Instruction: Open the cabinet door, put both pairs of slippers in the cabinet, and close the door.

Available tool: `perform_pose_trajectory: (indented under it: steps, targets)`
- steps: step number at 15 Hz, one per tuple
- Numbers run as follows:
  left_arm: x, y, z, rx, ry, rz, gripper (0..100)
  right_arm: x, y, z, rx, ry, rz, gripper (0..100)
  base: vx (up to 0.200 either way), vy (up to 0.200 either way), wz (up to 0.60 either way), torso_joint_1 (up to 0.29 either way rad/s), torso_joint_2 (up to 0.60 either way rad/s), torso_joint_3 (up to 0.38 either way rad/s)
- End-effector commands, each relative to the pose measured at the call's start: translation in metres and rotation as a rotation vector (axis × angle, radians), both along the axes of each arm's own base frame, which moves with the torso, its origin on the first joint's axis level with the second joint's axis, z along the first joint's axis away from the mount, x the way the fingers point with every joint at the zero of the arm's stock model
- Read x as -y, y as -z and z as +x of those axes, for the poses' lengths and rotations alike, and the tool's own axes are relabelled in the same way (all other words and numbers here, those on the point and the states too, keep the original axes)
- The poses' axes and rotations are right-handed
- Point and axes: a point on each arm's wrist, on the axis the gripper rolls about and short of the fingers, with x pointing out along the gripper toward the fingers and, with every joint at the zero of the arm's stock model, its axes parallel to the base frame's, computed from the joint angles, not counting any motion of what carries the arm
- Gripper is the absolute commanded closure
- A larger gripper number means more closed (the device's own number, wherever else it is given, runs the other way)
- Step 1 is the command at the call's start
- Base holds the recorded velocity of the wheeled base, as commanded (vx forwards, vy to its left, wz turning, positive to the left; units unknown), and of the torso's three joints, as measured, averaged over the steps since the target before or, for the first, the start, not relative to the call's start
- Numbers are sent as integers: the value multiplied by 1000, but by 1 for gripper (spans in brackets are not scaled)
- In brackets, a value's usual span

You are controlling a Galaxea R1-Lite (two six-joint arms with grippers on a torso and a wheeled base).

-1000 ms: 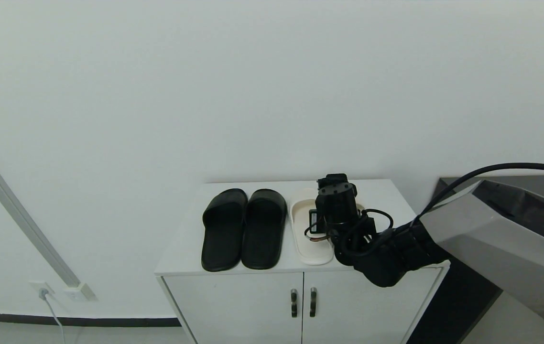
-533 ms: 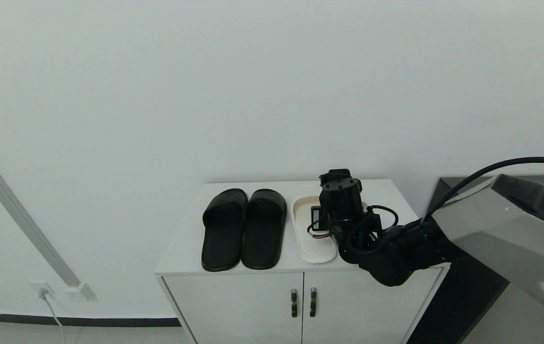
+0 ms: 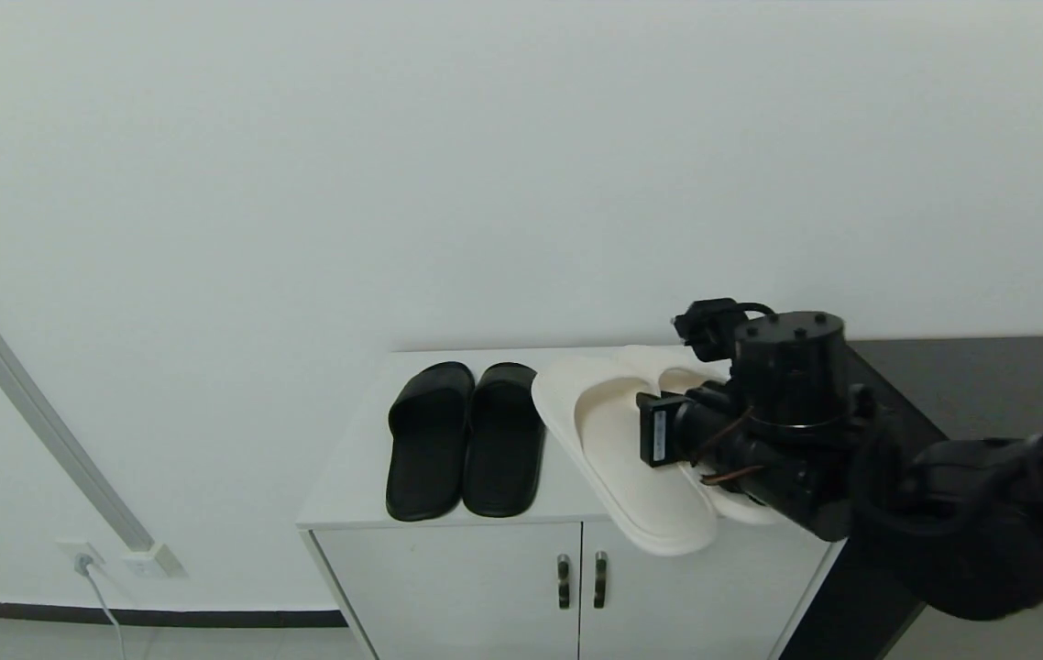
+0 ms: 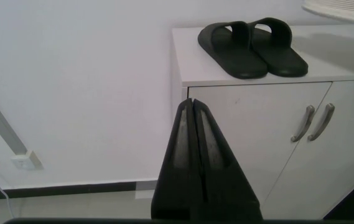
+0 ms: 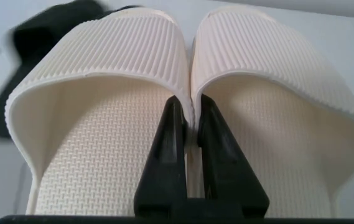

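Observation:
A pair of white slippers (image 3: pixel 631 458) hangs in the air in front of the cabinet's right half, heels jutting past the top's front edge. My right gripper (image 5: pixel 189 121) is shut on the two inner walls of the white slippers (image 5: pixel 121 93), pinching them together. The black slippers (image 3: pixel 466 435) lie side by side on the white cabinet top (image 3: pixel 347 477). Both cabinet doors (image 3: pixel 457 587) are closed, with two handles (image 3: pixel 581 579) at the middle. My left gripper (image 4: pixel 194 118) is shut and empty, low and to the left of the cabinet, facing the black slippers (image 4: pixel 254 46) and the handles (image 4: pixel 313 121).
A white wall stands behind the cabinet. A dark surface (image 3: pixel 980 376) adjoins the cabinet on the right. A slanted grey conduit (image 3: pixel 17 394) runs down the wall to a socket (image 3: pixel 77 553) at the lower left, with a cable hanging to the floor.
My right gripper has lifted the white slippers off the cabinet top and drawn them up and toward me, to the right. The black slippers have stayed put.

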Motion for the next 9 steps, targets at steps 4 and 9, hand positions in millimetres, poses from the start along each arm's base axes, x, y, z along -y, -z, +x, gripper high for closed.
perform_pose_trajectory:
  steps: [4, 9]
  targets:
    - [0, 0, 0, 0, 0, -5, 100, 30, -24, -57, 24, -196, 43, 100, 0, 0, 0, 0, 0, 0]
    - [0, 0, 0, 0, 0, -6, 100, 34, -19, -64, 10, -211, 30, 100, 0, 0, 0, 0, 0, 0]
